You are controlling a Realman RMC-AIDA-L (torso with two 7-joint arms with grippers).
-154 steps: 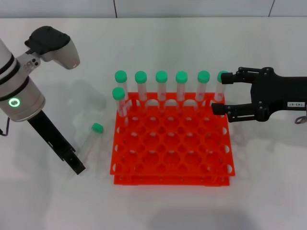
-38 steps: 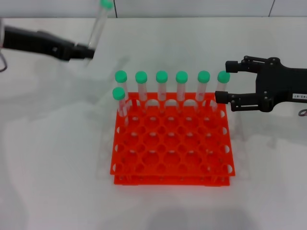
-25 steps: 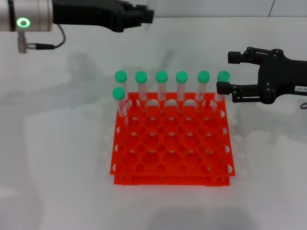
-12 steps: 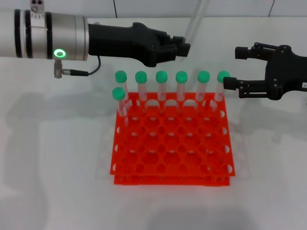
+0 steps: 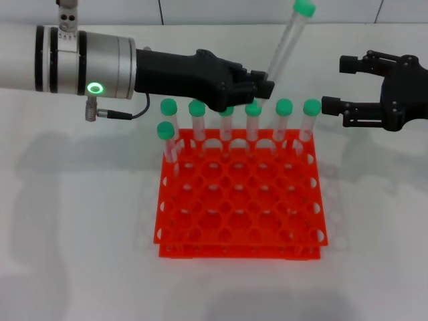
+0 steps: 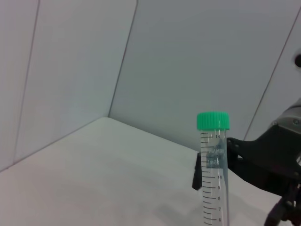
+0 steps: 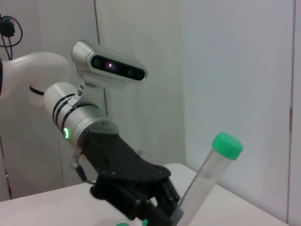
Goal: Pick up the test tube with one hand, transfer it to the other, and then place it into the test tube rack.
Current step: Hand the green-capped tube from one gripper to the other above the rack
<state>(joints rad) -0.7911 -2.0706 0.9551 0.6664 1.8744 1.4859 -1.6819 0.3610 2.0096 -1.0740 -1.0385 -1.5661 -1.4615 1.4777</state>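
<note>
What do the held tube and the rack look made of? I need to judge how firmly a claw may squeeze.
The tube, shut in the left claw, looks like clear, smooth plastic: printed graduations show, under a matte green cap. The rack looks like glossy orange-red moulded plastic, with round holes. Glass cannot be ruled out for the tube.

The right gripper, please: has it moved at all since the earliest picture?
Yes. The right gripper has drawn back from the rack, toward the robot's right, open.

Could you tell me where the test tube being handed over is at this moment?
In the head view the test tube is held cap-up in the left gripper, tilted above the rack's back row, with the open right gripper waiting to its right.
</note>
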